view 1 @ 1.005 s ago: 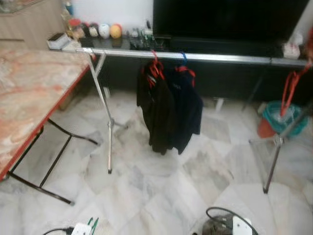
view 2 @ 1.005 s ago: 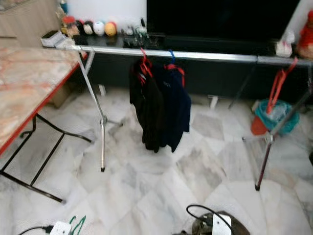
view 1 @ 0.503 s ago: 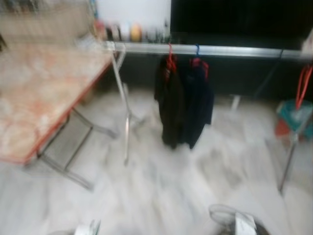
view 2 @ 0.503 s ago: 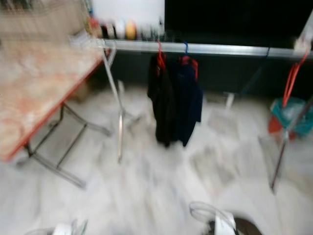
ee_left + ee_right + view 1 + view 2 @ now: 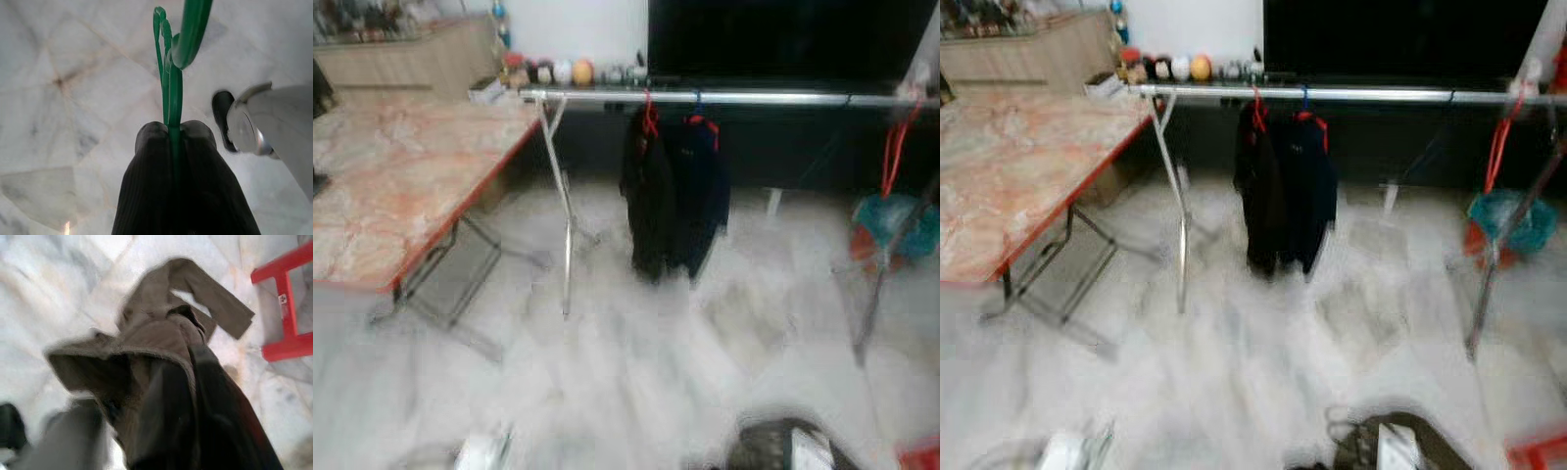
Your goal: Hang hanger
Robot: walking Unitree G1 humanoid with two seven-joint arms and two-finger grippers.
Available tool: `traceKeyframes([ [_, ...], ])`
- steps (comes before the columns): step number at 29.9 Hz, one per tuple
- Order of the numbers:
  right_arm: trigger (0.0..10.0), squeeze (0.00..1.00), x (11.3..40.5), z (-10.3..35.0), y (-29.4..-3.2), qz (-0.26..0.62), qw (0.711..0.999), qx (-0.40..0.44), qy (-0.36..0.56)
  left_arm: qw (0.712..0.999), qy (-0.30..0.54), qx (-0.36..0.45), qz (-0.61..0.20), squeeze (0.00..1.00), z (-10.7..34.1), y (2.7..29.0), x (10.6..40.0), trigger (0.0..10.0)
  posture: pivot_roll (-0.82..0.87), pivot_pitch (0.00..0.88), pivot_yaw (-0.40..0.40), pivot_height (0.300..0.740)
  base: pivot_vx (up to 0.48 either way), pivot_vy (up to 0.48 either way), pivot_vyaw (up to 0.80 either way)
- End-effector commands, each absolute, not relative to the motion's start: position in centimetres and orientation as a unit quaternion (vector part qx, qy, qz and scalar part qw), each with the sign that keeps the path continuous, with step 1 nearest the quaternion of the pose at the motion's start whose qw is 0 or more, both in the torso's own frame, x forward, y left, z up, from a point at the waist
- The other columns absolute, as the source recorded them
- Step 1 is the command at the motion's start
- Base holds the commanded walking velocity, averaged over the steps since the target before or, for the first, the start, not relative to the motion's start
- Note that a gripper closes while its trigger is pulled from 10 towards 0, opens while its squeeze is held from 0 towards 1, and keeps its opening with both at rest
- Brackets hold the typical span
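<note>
While my left gripper (image 5: 172, 134) clamps the green plastic hanger (image 5: 168, 83), my right gripper (image 5: 171, 396) pinches a brown-grey cloth garment (image 5: 156, 333). Silver clothes rail (image 5: 705, 97) stands ahead.

head stereo: forward-down, shared rail (image 5: 705, 98) | wrists: close, floorward

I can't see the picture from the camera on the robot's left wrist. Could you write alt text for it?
Two long black ribbed fingers of the left gripper are shut on a thin green plastic hanger, whose hook curves out past them. Behind lies a pale grey-veined marble tile floor, with a silver part of the robot alongside.
</note>
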State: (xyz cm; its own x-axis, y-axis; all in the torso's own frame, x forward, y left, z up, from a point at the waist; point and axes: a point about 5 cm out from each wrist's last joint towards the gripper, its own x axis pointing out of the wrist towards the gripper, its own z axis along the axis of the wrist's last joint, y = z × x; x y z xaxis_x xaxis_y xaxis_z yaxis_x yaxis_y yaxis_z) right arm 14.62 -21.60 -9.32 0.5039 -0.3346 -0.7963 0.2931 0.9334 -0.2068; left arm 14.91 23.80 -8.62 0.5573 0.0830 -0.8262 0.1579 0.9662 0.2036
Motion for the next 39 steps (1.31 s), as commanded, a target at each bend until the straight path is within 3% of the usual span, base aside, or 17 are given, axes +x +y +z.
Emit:
traceKeyframes([
  [1,10.0,0.00,14.9,-9.2,-21.8,-0.181,0.871,-0.024,0.457,0.873,0.472,0.125,-0.019,0.00,-8.7,23.9,14.8,10.0,0.07,0.000,0.014,0.740,-0.326,0.000,0.00],
  [6,10.0,0.00,16.0,-8.7,-21.9,-0.181,0.880,-0.023,0.439,0.877,0.461,0.134,-0.027,0.00,-8.5,23.4,15.4,10.0,0.07,0.000,0.014,0.740,-0.063,0.000,0.00],
  [10,10.0,0.00,17.1,-8.1,-22.1,-0.178,0.888,-0.019,0.423,0.896,0.422,0.134,-0.026,0.00,-7.7,23.1,17.2,10.0,0.07,0.000,0.010,0.740,0.000,0.000,0.00],
  [18,10.0,0.00,21.6,-5.2,-23.9,-0.173,0.922,-0.024,0.345,0.960,0.249,0.107,-0.070,0.00,-2.6,21.1,24.8,10.0,0.08,0.000,0.007,0.740,0.000,0.000,0.00],
  [25,10.0,0.00,26.0,-1.4,-25.5,-0.155,0.949,-0.037,0.272,0.980,0.136,0.065,-0.126,0.00,1.7,19.2,28.9,10.0,0.07,0.000,0.005,0.740,0.000,0.000,0.00],
  [31,10.0,0.00,28.4,0.8,-25.7,-0.143,0.962,-0.035,0.229,0.978,0.094,0.023,-0.183,0.00,3.7,17.8,30.0,10.0,0.07,0.000,0.002,0.740,0.000,0.000,0.00],
  [39,10.0,0.00,32.3,4.4,-23.9,-0.082,0.981,-0.025,0.174,0.952,0.085,0.014,-0.295,0.00,5.4,15.8,30.5,10.0,0.07,0.000,-0.006,0.740,0.000,0.000,0.00],
])
